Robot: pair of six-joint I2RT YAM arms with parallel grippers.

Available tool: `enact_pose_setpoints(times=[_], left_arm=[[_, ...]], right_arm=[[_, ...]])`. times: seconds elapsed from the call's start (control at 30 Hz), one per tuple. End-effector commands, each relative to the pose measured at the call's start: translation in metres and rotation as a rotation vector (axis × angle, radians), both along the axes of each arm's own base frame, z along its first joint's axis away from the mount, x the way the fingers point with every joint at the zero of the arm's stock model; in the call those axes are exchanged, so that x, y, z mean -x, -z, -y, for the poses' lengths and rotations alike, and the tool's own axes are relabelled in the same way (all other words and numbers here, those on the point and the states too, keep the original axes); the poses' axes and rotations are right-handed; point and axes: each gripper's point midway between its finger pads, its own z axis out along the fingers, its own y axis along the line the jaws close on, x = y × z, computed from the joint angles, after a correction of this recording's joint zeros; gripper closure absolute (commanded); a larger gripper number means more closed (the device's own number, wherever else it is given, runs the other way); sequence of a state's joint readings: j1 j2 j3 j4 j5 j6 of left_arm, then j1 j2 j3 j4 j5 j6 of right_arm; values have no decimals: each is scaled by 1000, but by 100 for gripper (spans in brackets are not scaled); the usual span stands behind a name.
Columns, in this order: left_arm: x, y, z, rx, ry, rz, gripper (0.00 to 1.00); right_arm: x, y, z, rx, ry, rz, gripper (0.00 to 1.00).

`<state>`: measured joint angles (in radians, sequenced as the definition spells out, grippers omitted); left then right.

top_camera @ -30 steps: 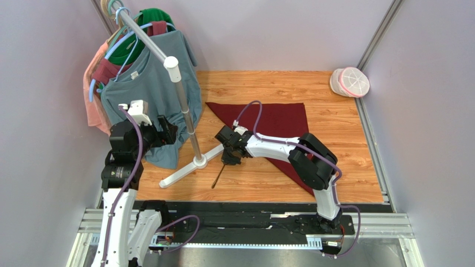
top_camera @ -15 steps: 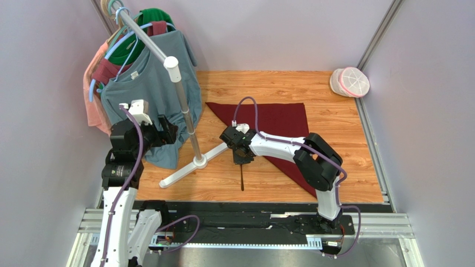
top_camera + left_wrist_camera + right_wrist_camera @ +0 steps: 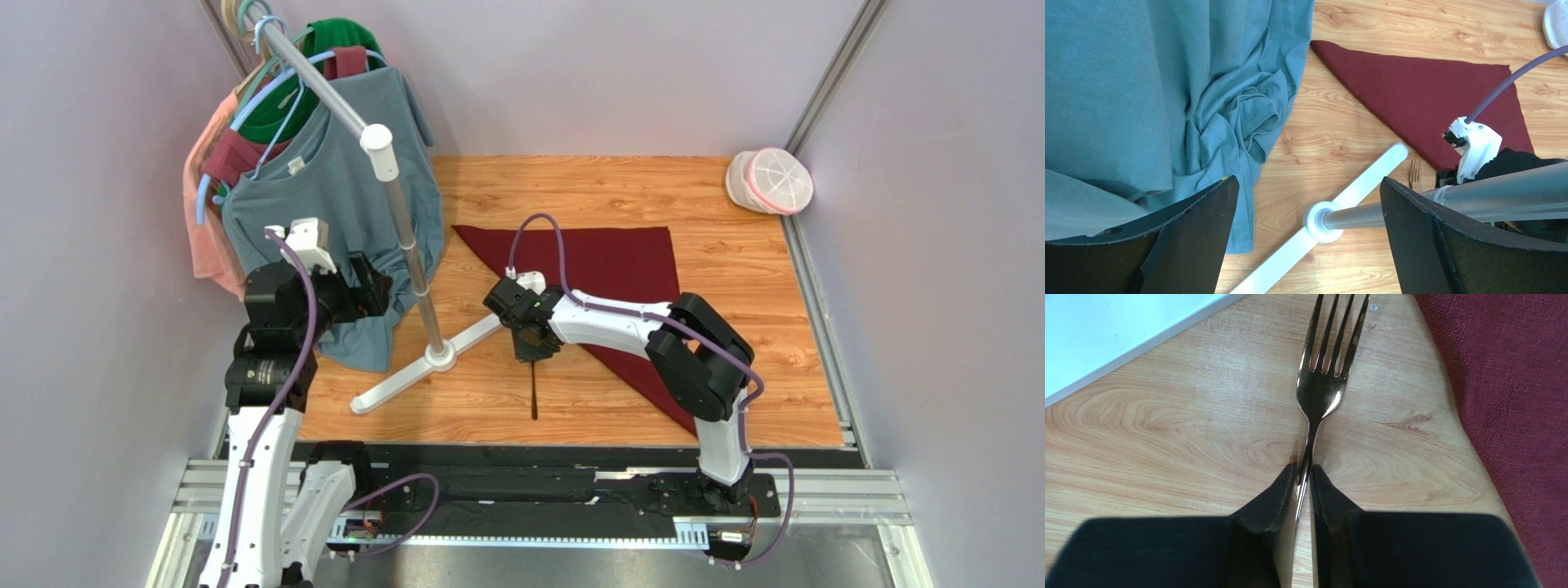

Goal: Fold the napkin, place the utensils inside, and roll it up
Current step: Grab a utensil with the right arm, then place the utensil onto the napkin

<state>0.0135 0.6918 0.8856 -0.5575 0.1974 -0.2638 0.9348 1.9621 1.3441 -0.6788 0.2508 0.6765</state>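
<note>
- Since the earlier top view the fork (image 3: 535,392) has swung round: it lay slanted with its handle toward 7 o'clock, and now it lies straight, handle toward 6 o'clock, tines toward 12. The right gripper (image 3: 534,347) has shifted a little toward 3 o'clock with it
- Nearest the bases, the fork lies flat on the bare wood of the table (image 3: 589,184), not on the cloth
- In the right wrist view the right gripper (image 3: 1303,471) is narrow, one finger on each side of the fork's (image 3: 1321,386) thin neck just below the tines. I cannot tell whether it pinches or merely flanks it
- The napkin (image 3: 613,276), already a maroon triangle, lies just beside the fork at 1 to 3 o'clock, its slanted edge near the tines but apart from them
- At 9 o'clock of the fork is the white rack base (image 3: 393,386). Beyond it the left gripper (image 3: 1306,180) hangs wide open, holding nothing, near the teal shirt (image 3: 331,196)
- The step in hand looks like getting the fork onto the napkin. To do it well:
  - confirm a firm pinch on the neck
  - lift clear of the wood before travelling
  - carry toward 2 o'clock and set it down well inside the cloth
  - avoid nudging the napkin's edge, which would rumple the fold
</note>
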Motion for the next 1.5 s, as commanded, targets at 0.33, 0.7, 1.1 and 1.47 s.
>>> enact_pose_setpoints(times=[0.33, 0.7, 1.1, 1.47], left_arm=[[-5, -11, -3, -14, -15, 41, 5], [-16, -27, -3, -3, -22, 62, 5], [-44, -36, -7, -26, -32, 73, 5], [-44, -25, -7, -19, -32, 52, 5]], right_arm=[[18, 7, 33, 8, -67, -27, 100], [-34, -100, 63, 7, -282, 153, 100], [-100, -100, 69, -102, -634, 231, 100], [-103, -56, 64, -89, -746, 92, 100]])
